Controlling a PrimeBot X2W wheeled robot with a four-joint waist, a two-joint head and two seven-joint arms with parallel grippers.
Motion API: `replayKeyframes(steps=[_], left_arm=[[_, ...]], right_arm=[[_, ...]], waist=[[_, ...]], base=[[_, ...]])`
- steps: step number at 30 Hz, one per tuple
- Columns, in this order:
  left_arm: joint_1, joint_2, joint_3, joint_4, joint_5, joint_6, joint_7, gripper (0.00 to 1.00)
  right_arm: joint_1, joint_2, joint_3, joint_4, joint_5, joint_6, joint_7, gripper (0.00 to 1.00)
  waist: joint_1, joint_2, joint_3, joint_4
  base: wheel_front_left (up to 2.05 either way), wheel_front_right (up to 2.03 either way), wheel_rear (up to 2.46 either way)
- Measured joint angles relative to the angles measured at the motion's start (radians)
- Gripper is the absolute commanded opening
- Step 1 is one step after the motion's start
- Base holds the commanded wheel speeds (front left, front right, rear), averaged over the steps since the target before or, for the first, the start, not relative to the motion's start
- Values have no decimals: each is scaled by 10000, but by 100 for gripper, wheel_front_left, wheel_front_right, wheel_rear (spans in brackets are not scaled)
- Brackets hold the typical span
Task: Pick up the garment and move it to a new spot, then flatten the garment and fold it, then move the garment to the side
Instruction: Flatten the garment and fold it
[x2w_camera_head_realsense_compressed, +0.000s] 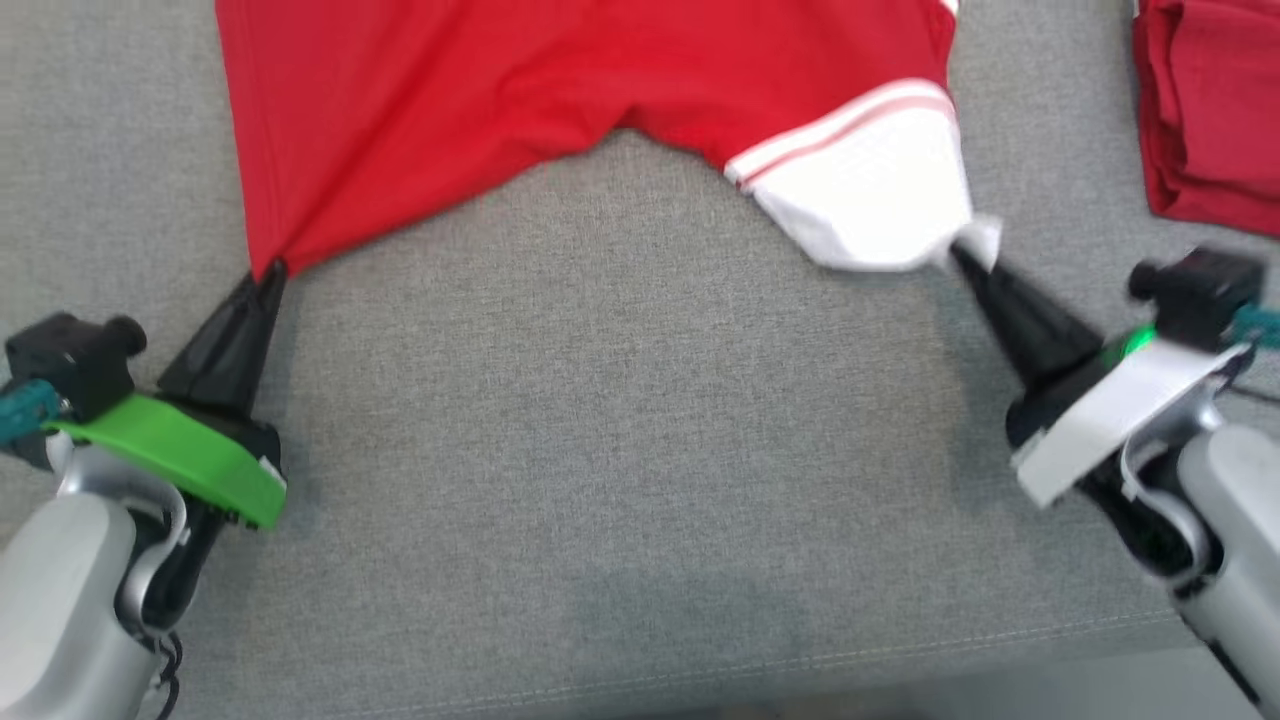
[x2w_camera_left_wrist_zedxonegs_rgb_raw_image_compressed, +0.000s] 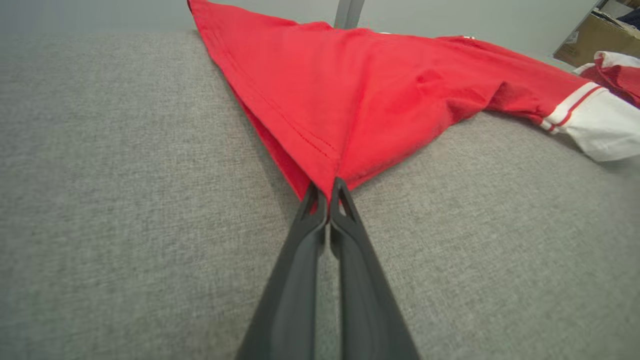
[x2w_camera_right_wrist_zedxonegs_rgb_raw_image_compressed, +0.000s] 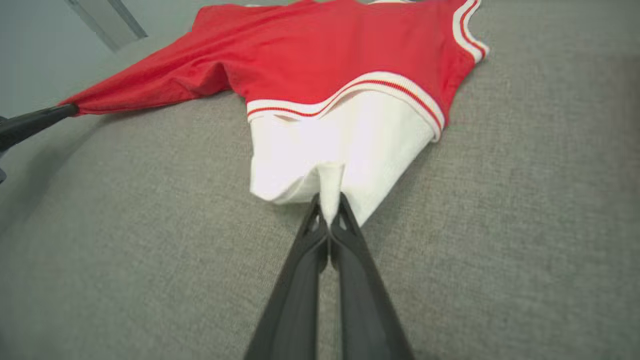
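Left tool (x2w_camera_head_realsense_compressed: 268, 272), lower left of head view, is clamped shut on a red corner of the garment (x2w_camera_head_realsense_compressed: 600, 70). Right tool (x2w_camera_head_realsense_compressed: 958, 255), right of centre, is clamped shut on the tip of the white sleeve (x2w_camera_head_realsense_compressed: 870, 190). Garment lies across the top of the frame on the grey desk (x2w_camera_head_realsense_compressed: 640, 450), with its body running off the top edge. Cloth is drawn to a point at each tool, with a slack dip between them.

Reads as the flatten step, spreading by two pinched ends. To do it well:
- Pull both tools apart and toward the bottom edge evenly, low over the desk, so the dip goes taut without bunching.
- Right pinch holds little cloth, so a hard tug could slip it.
- Stay off the second red pile (x2w_camera_head_realsense_compressed: 1210, 110), upper right.

Containers: one cardboard box (x2w_camera_left_wrist_zedxonegs_rgb_raw_image_compressed: 595, 35), upper right of left wrist view, beyond the desk. Can't tell the contents.
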Motion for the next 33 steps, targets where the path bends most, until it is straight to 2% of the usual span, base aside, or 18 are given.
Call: replayKeyframes(steps=[5, 8, 12, 17, 19, 24, 29, 33], left_arm=[[734, 253, -437, 140, -40, -2, 123, 0], [1241, 483, -512, 213, -326, -8, 282, 0], [1967, 989, -648, 182, -690, -8, 660, 0], [2527, 1605, -940, -199, -1124, -12, 1022, 0], [2660, 1816, -1028, -456, -1310, -12, 1143, 0], [2855, 1793, -1346, -913, -1693, -12, 1198, 0], [3272, 1812, -1434, -1170, -1916, -12, 1198, 0], [3689, 1904, -1459, -1315, -2165, -12, 1166, 0]], right_arm=[[1047, -669, 1016, -86, -299, 0, 1218, 0], [1596, -754, 1241, -276, -232, -2, 1659, 0], [2216, -905, 1254, -585, 119, -21, 1967, 0], [2932, -1404, 968, -821, 313, -372, 2151, 0], [3135, -1609, 880, -945, 341, -385, 2270, 0], [3761, -1693, 761, -1308, 696, -719, 2316, 0], [4298, -1697, 809, -1661, 982, -830, 2470, 0], [4793, -1870, 792, -1837, 1083, -1060, 2522, 0]], waist=[[0, 0, -614, 12], [0, 0, -961, 25], [0, 0, -1346, 18], [-1, 0, -1707, 6], [-1, 0, -1804, 10], [-1, 0, -1897, 101], [-1, 0, -1910, 167], [-1, 0, -1912, 193]], base=[[0, 0, 0], [0, 0, 0], [0, 0, 0], [0, 0, 0], [0, 0, 0], [0, 0, 0], [0, 0, 0], [0, 0, 0]])
